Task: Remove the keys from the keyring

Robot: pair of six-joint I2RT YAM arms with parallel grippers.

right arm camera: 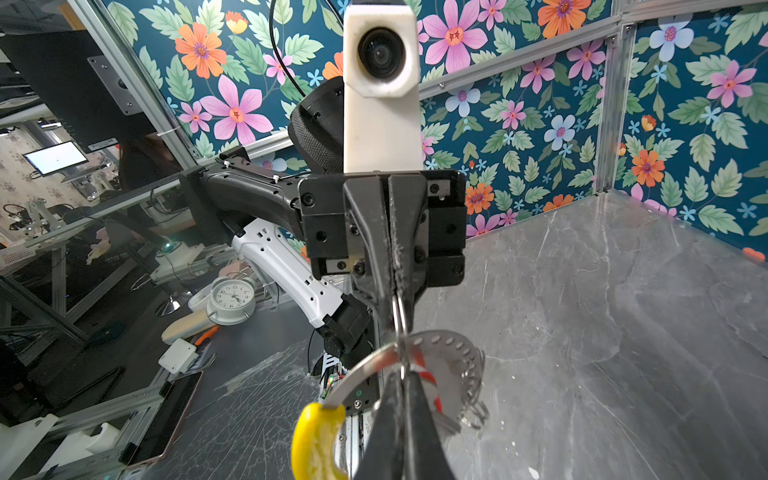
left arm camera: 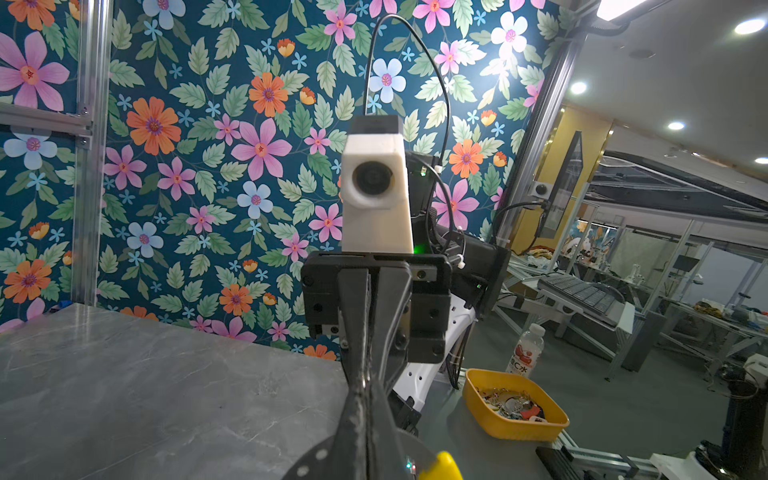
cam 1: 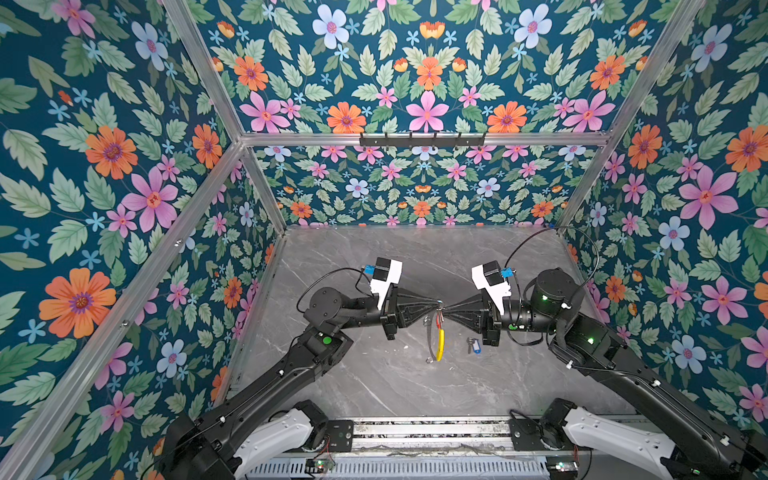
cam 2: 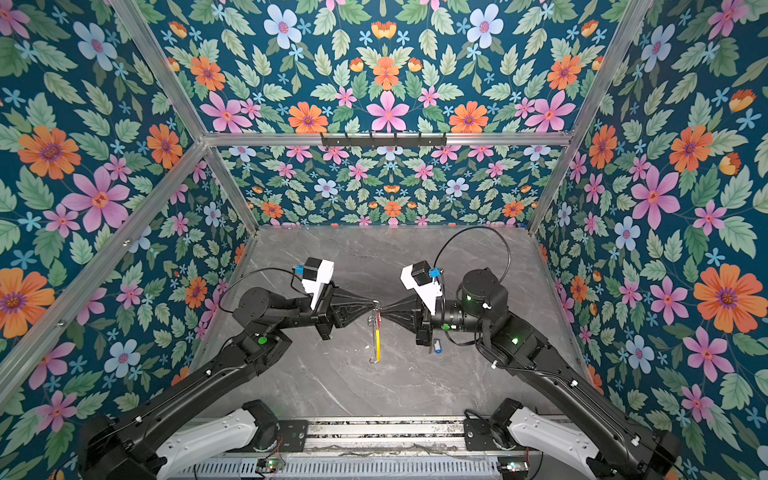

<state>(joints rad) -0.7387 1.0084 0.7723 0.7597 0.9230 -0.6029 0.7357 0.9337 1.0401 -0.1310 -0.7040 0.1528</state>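
The keyring (cam 1: 439,343) (cam 2: 377,343) hangs edge-on in the air over the middle of the table, its yellow arc (right arm camera: 316,440) on the lower part. My left gripper (cam 1: 439,308) (right arm camera: 395,297) is shut on a thin silver split ring (right arm camera: 400,322) at its top edge. My right gripper (cam 1: 447,308) (right arm camera: 400,372) meets it tip to tip and is shut on the hoop's rim at that same ring. A red tag (right arm camera: 430,380) hangs there beside my right fingers. The key with the blue tag (cam 1: 473,345) (cam 2: 435,347) lies loose on the table under my right gripper.
The grey marble table (cam 1: 374,386) is boxed in by flowered walls on three sides. A black hook rail (cam 1: 422,139) runs high on the back wall. Off the table stand a yellow tray (left arm camera: 494,426) holding keys, a bottle (left arm camera: 525,353) and a clock (right arm camera: 232,297).
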